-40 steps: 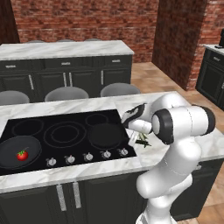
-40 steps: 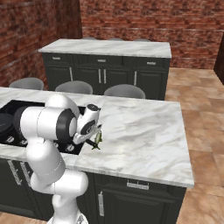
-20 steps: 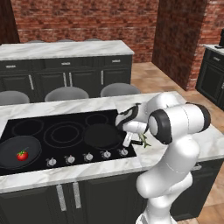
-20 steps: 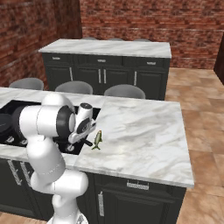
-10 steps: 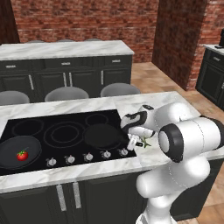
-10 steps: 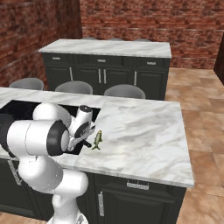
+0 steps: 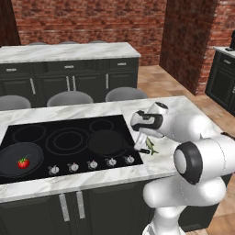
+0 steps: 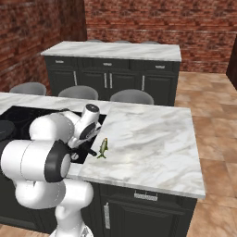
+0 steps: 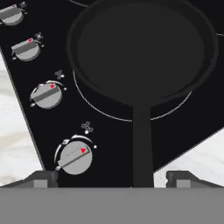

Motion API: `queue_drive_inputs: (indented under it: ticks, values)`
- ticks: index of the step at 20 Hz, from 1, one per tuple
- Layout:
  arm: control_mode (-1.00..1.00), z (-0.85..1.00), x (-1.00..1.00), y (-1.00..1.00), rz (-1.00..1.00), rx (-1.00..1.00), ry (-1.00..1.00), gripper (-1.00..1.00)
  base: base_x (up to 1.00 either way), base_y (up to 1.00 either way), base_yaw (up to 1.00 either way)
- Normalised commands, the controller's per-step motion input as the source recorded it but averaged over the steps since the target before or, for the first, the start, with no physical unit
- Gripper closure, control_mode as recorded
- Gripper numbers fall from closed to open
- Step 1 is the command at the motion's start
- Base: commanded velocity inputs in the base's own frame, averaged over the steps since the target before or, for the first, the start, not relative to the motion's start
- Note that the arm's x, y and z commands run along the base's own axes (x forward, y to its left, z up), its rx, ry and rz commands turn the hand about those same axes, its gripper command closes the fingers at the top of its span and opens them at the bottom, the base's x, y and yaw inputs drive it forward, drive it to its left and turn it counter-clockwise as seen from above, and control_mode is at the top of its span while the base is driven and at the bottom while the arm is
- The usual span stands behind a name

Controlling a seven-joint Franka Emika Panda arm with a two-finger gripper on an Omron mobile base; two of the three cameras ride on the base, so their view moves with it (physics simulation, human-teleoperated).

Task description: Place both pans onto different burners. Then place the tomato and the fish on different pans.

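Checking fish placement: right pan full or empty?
Empty. Right pan shows a bare black bottom; the fish lies on the marble counter.

A glossy white robot arm built of rounded, bulbous segments, with dark grey discs capping its joints. A broad black ring marks the large elbow joint, and a smaller dark band circles the wrist just behind the hand. The shells are smooth and plain. Beyond the wrist, the gripper ends in two small dark grey fingertips with lighter square pads.
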Motion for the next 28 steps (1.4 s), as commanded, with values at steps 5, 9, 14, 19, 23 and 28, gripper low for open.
queue_drive_inputs:
  ticks: [5,9,14,19,23,28]
  values:
    - [-1.00,0.01,0.21,0.00,-0.18,0.00,0.15,-1.00,0.00,0.00,0.00]
    - [-1.00,0.03,0.06,-0.04,-0.27,0.00,0.11,-1.00,0.00,0.00,0.00]
    - [-1.00,0.04,0.04,-0.13,-0.22,-0.06,0.05,-1.00,0.00,0.00,0.00]
    - [-1.00,0.00,0.03,-0.13,-0.14,-0.20,0.01,-1.00,0.00,0.00,0.00]
    - [-1.00,-0.01,0.00,-0.10,-0.12,-0.25,0.00,-1.00,0.00,0.00,0.00]
    - [-1.00,-0.23,0.18,-0.16,-0.11,-0.18,0.00,-1.00,0.00,0.00,0.00]
